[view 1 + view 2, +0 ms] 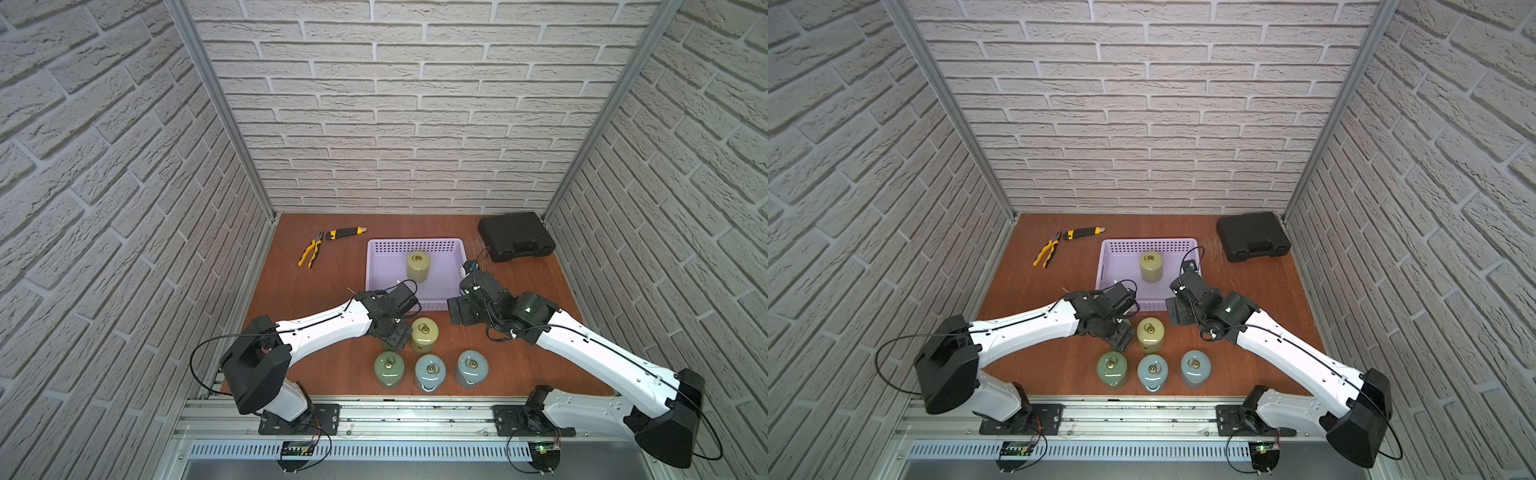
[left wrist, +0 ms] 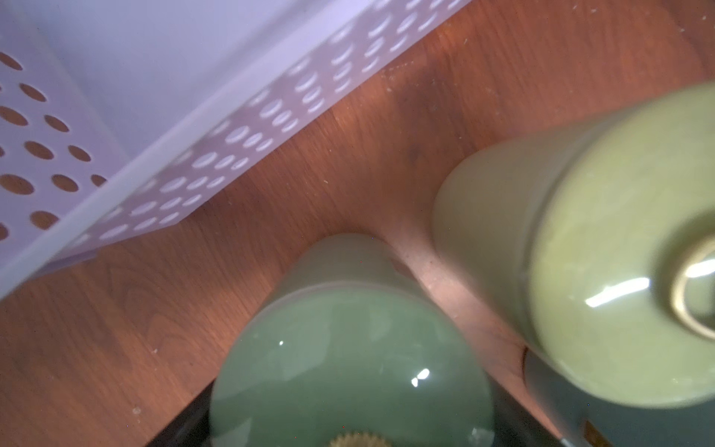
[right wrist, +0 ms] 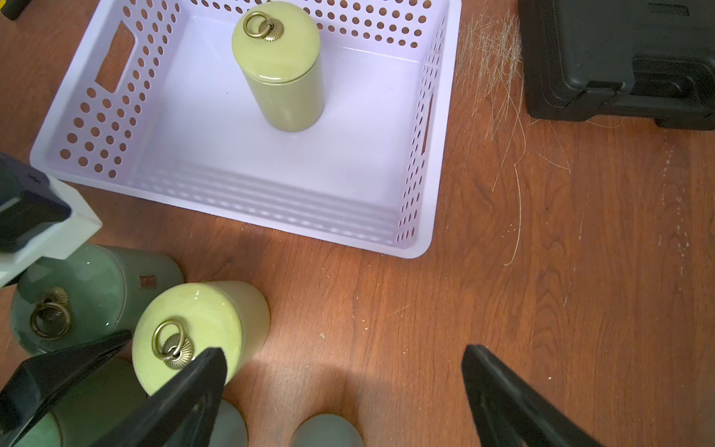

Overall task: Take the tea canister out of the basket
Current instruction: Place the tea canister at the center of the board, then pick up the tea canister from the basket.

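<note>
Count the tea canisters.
6. One yellow-green canister in the basket; on the table before it: another yellow-green, a green, two blue-grey, and a green one largely hidden beneath the left gripper.

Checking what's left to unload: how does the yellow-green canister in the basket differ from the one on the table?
Place: basket canister stands inside the lavender basket, near its far wall; table canister stands on the bare table, nearer the robot.
Company: basket canister is alone; table canister has four more canisters close by.
Both: upright, yellow-green, lidded, brass ring on top.
</note>
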`<act>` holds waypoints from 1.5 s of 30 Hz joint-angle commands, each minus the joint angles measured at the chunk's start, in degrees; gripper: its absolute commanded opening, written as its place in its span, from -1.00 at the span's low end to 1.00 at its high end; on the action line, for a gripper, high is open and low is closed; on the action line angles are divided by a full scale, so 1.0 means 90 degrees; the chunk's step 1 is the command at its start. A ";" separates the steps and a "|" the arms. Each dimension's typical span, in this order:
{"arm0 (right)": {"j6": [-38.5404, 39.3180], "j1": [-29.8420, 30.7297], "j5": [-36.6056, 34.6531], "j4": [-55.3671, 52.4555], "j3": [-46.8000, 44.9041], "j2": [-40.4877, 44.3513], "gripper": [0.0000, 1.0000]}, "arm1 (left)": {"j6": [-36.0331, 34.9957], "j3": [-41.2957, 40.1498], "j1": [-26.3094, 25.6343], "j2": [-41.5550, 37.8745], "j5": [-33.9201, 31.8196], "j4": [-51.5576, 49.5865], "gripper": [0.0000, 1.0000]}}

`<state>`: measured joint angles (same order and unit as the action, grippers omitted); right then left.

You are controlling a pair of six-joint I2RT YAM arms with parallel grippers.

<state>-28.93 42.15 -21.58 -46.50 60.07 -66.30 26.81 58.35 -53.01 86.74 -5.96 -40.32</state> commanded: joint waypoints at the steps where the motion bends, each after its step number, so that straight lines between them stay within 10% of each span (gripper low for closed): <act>1: 0.0115 -0.0077 -0.0077 0.0099 0.0112 0.0016 1.00 | 0.0047 -0.0018 -0.0030 0.0017 0.0006 0.0300 0.23; 12: 0.0956 -0.0650 0.0907 0.0627 0.0483 -0.0487 0.99 | 0.0077 0.0001 -0.0028 -0.0144 -0.0051 0.0116 0.97; 31: 0.2292 -0.1563 0.2647 0.0623 0.2268 -0.2722 0.98 | 0.0380 0.0221 -0.0028 -0.0826 -0.0459 -0.0507 0.96; 45: 0.2542 -0.1632 0.2530 0.0436 0.3430 -0.4097 1.00 | 0.0619 0.0241 0.0009 -0.1466 -0.1183 -0.0719 0.96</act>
<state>-7.16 27.59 1.74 -42.70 88.95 -102.21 31.38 59.64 -53.01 75.29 -13.50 -45.56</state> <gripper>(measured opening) 0.998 0.982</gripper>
